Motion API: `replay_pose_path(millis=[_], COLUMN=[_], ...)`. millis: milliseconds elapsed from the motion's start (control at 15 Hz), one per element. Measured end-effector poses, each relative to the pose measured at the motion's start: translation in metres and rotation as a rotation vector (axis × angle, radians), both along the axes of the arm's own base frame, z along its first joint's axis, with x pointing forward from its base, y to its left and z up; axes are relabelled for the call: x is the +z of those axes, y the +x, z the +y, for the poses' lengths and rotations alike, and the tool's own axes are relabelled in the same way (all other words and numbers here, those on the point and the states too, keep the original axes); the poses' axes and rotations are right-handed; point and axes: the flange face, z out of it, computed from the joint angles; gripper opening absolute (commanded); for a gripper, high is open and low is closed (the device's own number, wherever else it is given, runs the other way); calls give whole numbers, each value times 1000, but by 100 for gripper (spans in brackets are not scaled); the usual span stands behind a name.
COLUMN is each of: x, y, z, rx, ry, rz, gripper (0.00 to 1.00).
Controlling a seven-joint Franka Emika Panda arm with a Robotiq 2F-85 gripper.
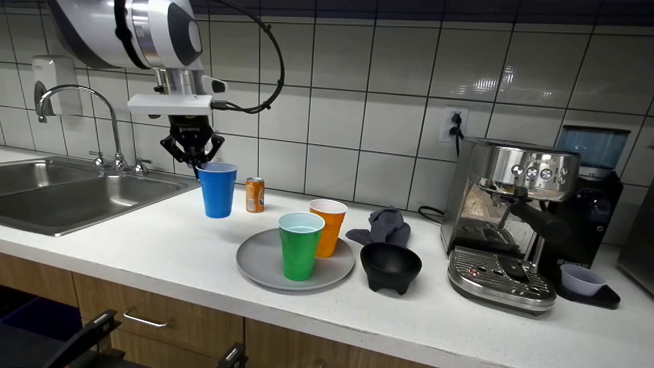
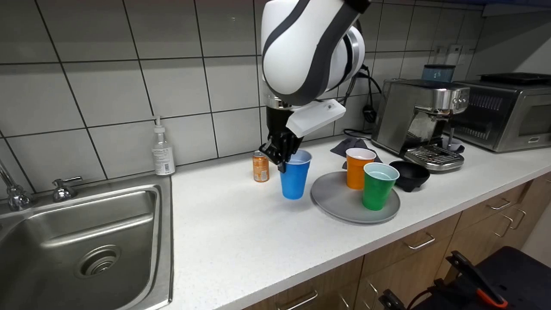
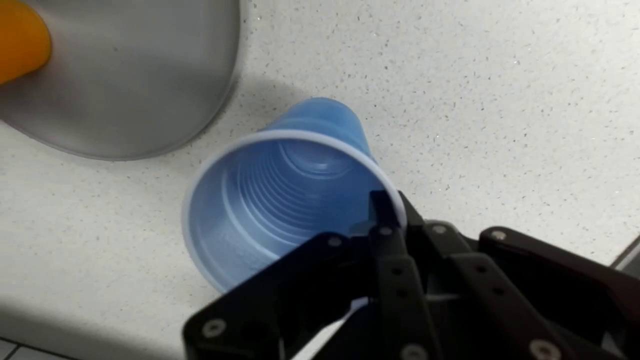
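My gripper (image 1: 196, 168) is shut on the rim of a blue cup (image 1: 218, 195), on the sink side of a grey plate. In the wrist view, one fingertip is inside the cup (image 3: 260, 215) and one outside, with the rim between the fingertips (image 3: 395, 205). The cup leans slightly and seems to hang just above the counter, with a faint shadow under it. The gripper (image 2: 282, 164) and blue cup (image 2: 295, 178) also show in an exterior view. An orange can (image 2: 261, 168) stands close behind the cup. The cup's inside looks empty.
A green cup (image 1: 300, 253) and an orange cup (image 1: 332, 225) stand on the grey plate (image 1: 255, 263). Beside it are a black bowl (image 1: 391, 268) and dark cloth (image 1: 387, 227). An espresso machine (image 1: 511, 168) stands farther along. A sink (image 2: 163, 241) and soap bottle (image 2: 163, 155) are opposite.
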Motion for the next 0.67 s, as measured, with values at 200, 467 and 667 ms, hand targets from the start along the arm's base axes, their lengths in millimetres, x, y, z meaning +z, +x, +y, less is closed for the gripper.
replay_pose_path(millis=[200,467,667], x=[0,1,2], y=[0,0,0], z=[-12,-31,-46], rx=[-43,-98,-137], ry=[0,-1,-1], rz=[0,0,-2], gripper=[1,1,1])
